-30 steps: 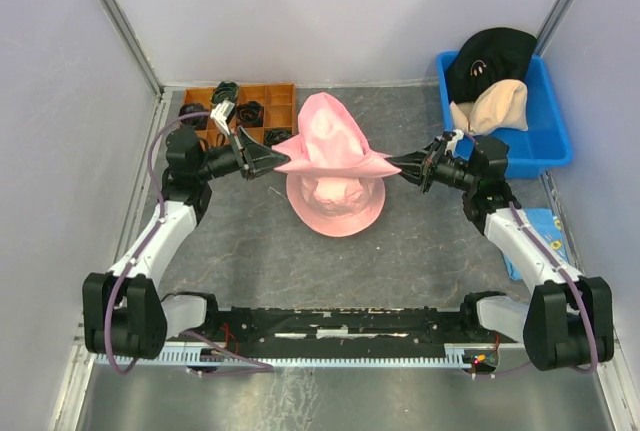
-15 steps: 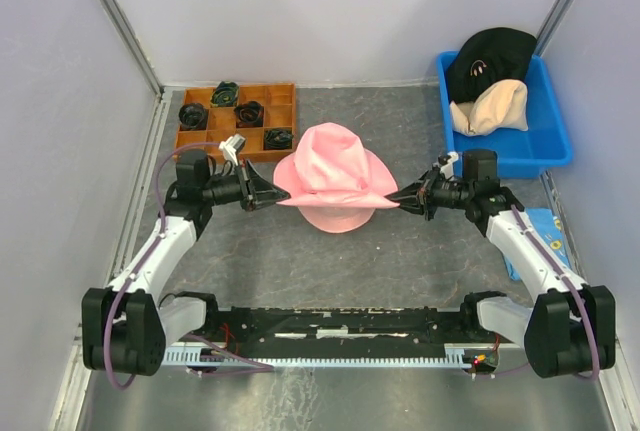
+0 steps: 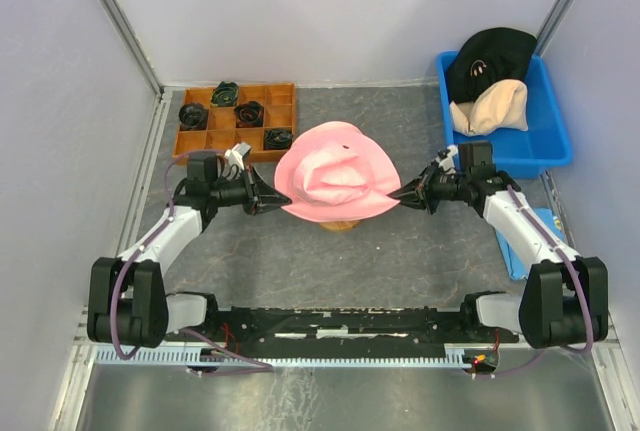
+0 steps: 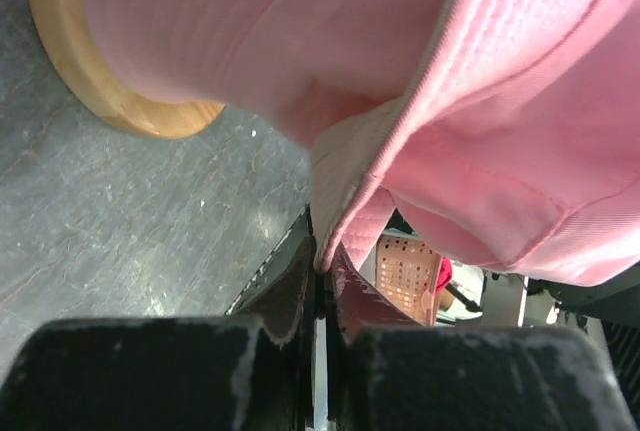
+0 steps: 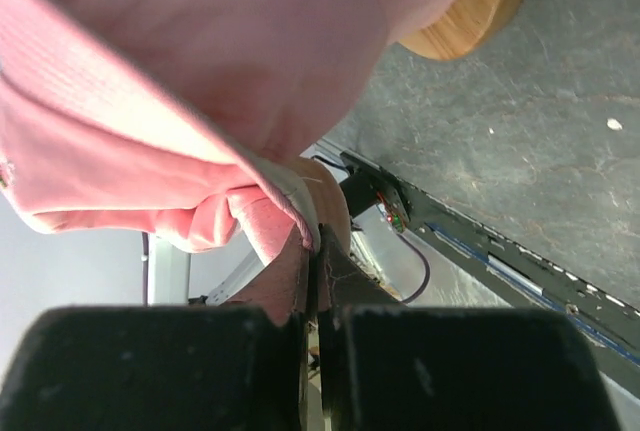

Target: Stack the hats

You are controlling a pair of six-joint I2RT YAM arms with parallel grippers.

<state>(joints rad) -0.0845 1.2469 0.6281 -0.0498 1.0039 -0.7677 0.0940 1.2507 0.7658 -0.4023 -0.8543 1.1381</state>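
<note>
A pink hat point(image 3: 335, 179) hangs spread between my two grippers, draped over a second pink hat on the wooden stand, whose base point(image 3: 340, 223) shows below. My left gripper point(image 3: 272, 199) is shut on its left brim and my right gripper point(image 3: 405, 194) on its right brim. In the left wrist view the gripper point(image 4: 322, 261) pinches the brim point(image 4: 480, 101), with the lower pink hat point(image 4: 200, 21) on the stand point(image 4: 110, 101) behind. The right wrist view shows the gripper point(image 5: 318, 241) pinching the brim point(image 5: 100, 151) beside the lower hat point(image 5: 280, 51). A black hat point(image 3: 490, 56) and a beige hat point(image 3: 492, 106) lie in the bin.
The blue bin point(image 3: 555, 146) stands at the back right. An orange compartment tray point(image 3: 282, 101) with dark coiled bundles stands at the back left. A light blue item point(image 3: 535, 236) lies by the right wall. Grey walls close in both sides.
Both grippers have come down and toward the near side with the pink hat. It has gone from raised above the stand to draped over the other pink hat.
</note>
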